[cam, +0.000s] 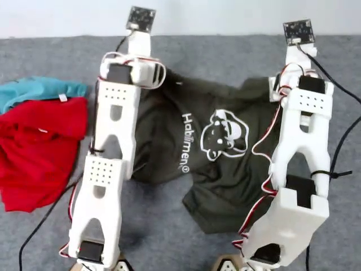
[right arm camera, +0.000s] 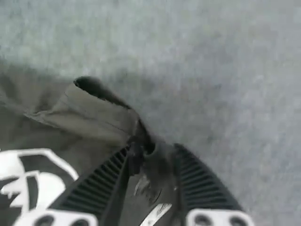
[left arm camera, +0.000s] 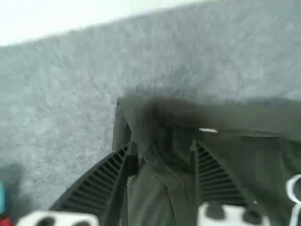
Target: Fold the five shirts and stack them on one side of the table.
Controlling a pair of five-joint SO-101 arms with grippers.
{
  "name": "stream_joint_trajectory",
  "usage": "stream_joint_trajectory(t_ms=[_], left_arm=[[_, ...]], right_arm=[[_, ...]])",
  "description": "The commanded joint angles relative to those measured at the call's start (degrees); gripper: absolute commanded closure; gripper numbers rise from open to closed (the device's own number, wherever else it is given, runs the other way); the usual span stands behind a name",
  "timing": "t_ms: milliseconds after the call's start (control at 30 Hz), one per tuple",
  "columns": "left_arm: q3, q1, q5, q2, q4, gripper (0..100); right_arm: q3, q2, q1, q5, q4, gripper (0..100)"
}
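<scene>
As each arm opens its jaws at a far corner of the dark shirt, which lies spread at the middle of the table, the first fold of this garment appears to be in hand. Left gripper and right gripper: jaws partly open and opening. Red shirt and teal shirt: heaped at the left edge. Next move, by judgement: grip both corners, then carry them evenly toward the near edge, grip firm.

Matt cloth shirt on a rough, fuzzy felt table.
</scene>
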Motion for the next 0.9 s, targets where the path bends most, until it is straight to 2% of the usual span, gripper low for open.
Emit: stream_joint_trajectory(t_ms=[0, 200, 533, 700, 867], left_arm=[[-3.65, -0.70, -0.18, -2.81, 3.96, 79], [1.19, 1.23, -0.18, -1.85, 4.04, 79], [5.76, 2.20, -0.09, 11.16, -11.87, 79], [5.76, 1.41, -0.09, 12.22, -16.26, 79], [5.76, -0.18, -0.09, 15.38, -23.38, 87]], right_arm=[[-0.18, -0.13, 0.57, -2.64, 1.10, 81.1], [-0.26, -0.13, 2.59, -1.58, 1.01, 81.1], [-0.26, -0.13, 4.26, -1.58, 0.22, 81.1], [-0.26, -0.13, 4.18, -1.58, 0.22, 81.1], [-0.26, -0.13, 4.09, -1.58, 0.22, 81.1]])
